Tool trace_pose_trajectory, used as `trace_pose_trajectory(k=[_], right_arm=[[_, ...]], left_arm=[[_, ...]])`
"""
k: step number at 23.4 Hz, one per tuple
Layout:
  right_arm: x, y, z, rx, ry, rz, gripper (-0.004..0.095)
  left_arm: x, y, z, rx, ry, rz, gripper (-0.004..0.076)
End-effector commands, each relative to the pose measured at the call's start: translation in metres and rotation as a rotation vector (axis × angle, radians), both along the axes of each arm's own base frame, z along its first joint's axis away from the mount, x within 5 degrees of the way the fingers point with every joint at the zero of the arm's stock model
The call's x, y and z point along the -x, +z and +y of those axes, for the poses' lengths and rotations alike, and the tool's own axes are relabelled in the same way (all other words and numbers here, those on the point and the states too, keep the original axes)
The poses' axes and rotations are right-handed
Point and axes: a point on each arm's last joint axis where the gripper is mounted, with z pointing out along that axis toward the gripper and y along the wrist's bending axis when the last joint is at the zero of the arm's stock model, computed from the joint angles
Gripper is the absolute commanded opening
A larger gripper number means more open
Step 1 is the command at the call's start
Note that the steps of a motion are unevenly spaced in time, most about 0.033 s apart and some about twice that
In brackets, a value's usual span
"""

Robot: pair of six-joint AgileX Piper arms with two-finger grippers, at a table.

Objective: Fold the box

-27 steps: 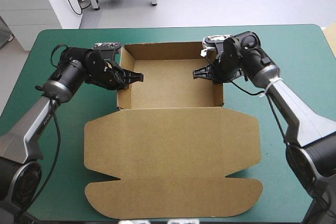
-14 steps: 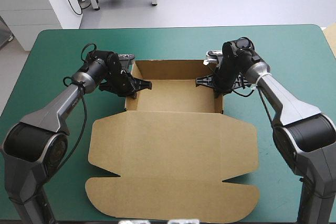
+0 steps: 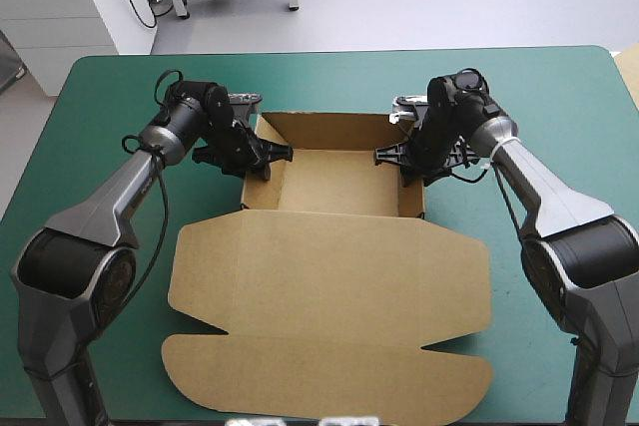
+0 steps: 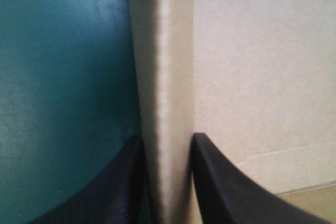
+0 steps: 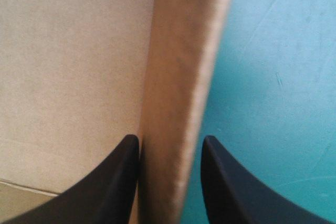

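Observation:
The brown box (image 3: 334, 182) stands as an open tray at the far middle of the table, with its lid (image 3: 329, 296) lying flat toward the near edge. My left gripper (image 3: 265, 157) straddles the tray's left wall, one finger inside and one outside. In the left wrist view the gripper (image 4: 167, 140) is opening around that upright wall (image 4: 163, 51). My right gripper (image 3: 399, 155) straddles the right wall in the same way. Its wrist view shows the gripper (image 5: 170, 142) opening around the wall (image 5: 184, 51).
Bare teal-green cover (image 3: 559, 127) lies on both sides of the tray and beyond its back wall. The lid's rounded flaps (image 3: 459, 376) reach close to the near edge. A pale brown edge (image 3: 629, 65) shows at the table's far right corner.
Both grippers have moved down along the side walls, which now stand more upright, so the tray is narrower. The left arm has swung inward; the whole sheet stayed about where it was.

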Motion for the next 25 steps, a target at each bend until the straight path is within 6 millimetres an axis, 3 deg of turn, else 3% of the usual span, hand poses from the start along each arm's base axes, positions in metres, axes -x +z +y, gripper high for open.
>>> trace_pose_trajectory(k=[1,4,9,14,20,22,25], right_arm=[[0.007,0.036,-0.006,-0.002,0.008,-0.090,0.0404],[0.005,0.043,-0.005,-0.010,0.007,-0.115,0.0404],[0.007,0.068,-0.008,-0.014,0.006,-0.195,0.0405],[0.031,0.113,-0.019,-0.004,0.015,-0.318,0.0403],[0.059,0.152,-0.030,-0.013,0.037,-0.428,0.0402],[0.069,0.163,-0.033,-0.025,0.036,-0.457,0.0402],[0.078,0.172,-0.032,-0.082,0.035,-0.463,0.0399]], left_arm=[[0.006,0.045,-0.001,0.050,-0.007,-0.098,0.0352],[0.007,0.056,-0.001,0.052,-0.014,-0.104,0.0417],[0.010,0.082,0.004,0.012,-0.028,-0.135,0.0424],[0.025,0.124,0.011,0.043,-0.023,-0.249,0.0423],[0.052,0.163,0.023,0.029,-0.062,-0.372,0.0418],[0.071,0.185,0.031,0.028,-0.055,-0.437,0.0364],[0.104,0.218,0.043,0.028,-0.105,-0.553,0.0191]])
